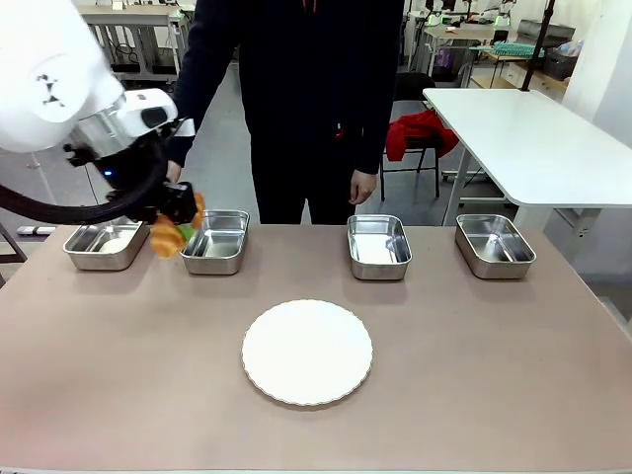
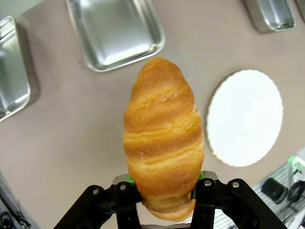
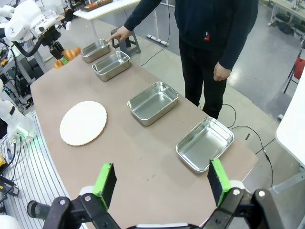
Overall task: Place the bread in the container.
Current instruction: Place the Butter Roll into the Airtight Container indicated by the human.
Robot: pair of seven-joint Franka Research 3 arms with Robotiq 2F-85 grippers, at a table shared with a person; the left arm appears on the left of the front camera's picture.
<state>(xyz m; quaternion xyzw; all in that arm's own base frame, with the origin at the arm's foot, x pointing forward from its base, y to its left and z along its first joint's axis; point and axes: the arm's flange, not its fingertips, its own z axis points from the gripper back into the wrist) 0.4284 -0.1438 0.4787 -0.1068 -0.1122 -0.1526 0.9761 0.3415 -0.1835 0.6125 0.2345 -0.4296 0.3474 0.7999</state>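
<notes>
The bread, a golden-brown croissant, hangs well above the table with my left gripper shut on it. It is over the gap between the two left steel pans. In the left wrist view the bread stands up from the green pads of the left gripper, with one pan straight ahead and another at the left edge. The person's hand points a finger at the rim of the leftmost container. My right gripper is open and holds nothing, high over the table's other end.
A second pan sits beside the leftmost one, and two more lie along the far edge to the right. A round white plate lies mid-table. The person stands at the far side.
</notes>
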